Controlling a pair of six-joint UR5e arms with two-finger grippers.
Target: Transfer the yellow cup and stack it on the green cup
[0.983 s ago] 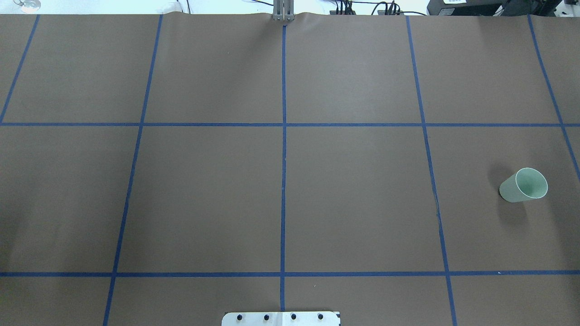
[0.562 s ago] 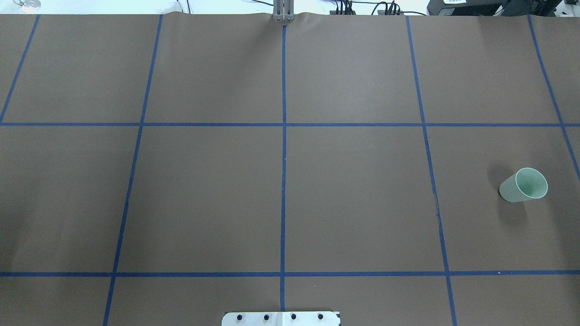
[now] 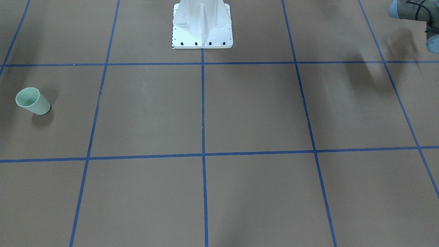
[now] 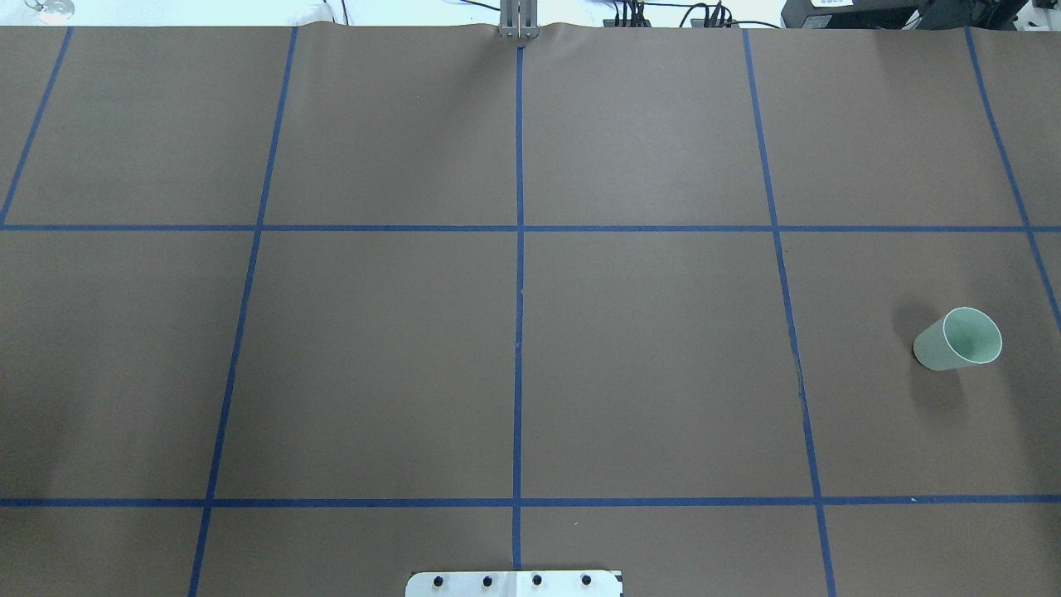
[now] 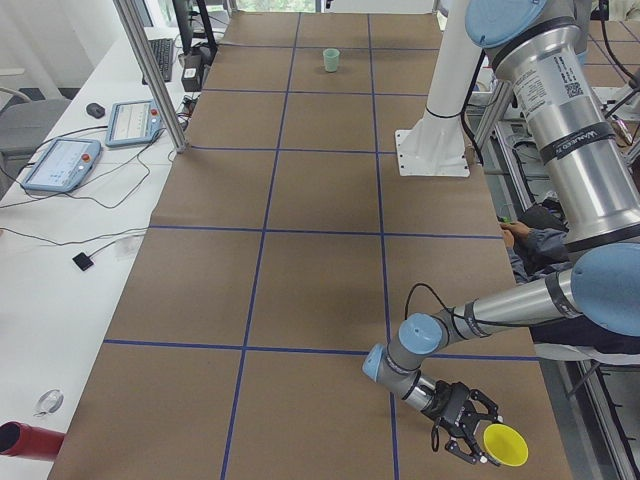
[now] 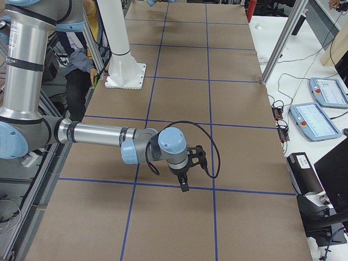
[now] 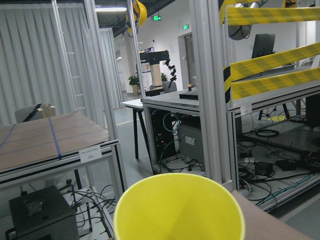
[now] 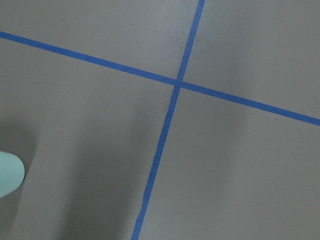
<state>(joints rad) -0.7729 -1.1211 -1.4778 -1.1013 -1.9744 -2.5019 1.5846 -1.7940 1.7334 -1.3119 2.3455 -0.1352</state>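
The green cup (image 4: 957, 338) stands upright on the brown table at the far right of the overhead view. It also shows in the front view (image 3: 32, 101), the left side view (image 5: 331, 60) and the corner of the right wrist view (image 8: 7, 172). The yellow cup (image 5: 505, 445) is at the left gripper (image 5: 478, 435), tilted at the table's near corner, and shows at the bottom of the left wrist view (image 7: 180, 207). That gripper is shut on it. The right gripper (image 6: 184, 185) hangs above the table, and it is open.
The white robot pedestal (image 3: 202, 25) stands at the table's robot-side edge. Blue tape lines (image 4: 519, 274) divide the brown surface. A person (image 5: 540, 225) sits beside the table near the pedestal. Tablets (image 5: 60, 160) lie on the side bench.
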